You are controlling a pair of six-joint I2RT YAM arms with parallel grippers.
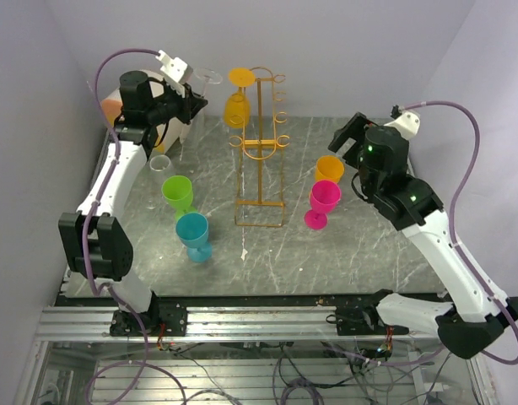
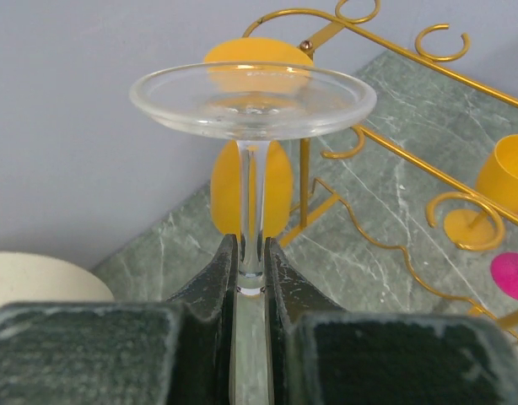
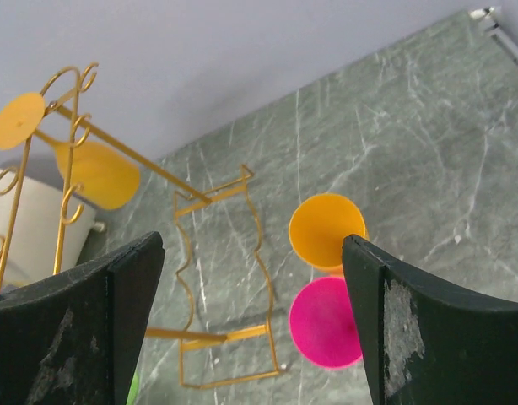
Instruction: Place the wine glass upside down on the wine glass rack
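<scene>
The clear wine glass (image 1: pixel 210 76) is held by its stem in my left gripper (image 1: pixel 189 99), high at the back left and just left of the rack's top. In the left wrist view the fingers (image 2: pixel 215 283) are shut on the stem (image 2: pixel 252 202), the round foot (image 2: pixel 252 97) points up, and the bowl is hidden. The orange-yellow wire wine glass rack (image 1: pixel 259 148) stands mid-table; it also shows in the left wrist view (image 2: pixel 394 156) and the right wrist view (image 3: pixel 65 148). My right gripper (image 1: pixel 348 135) is open and empty, right of the rack, above the table (image 3: pixel 252 245).
A yellow glass (image 1: pixel 236 108) hangs upside down on the rack's left side. An orange glass (image 1: pixel 329 169) and a pink glass (image 1: pixel 323 202) stand right of the rack. Green (image 1: pixel 176 192), blue (image 1: pixel 193 234) and another clear glass (image 1: pixel 160 164) stand on the left. A white container (image 1: pixel 116 103) sits back left.
</scene>
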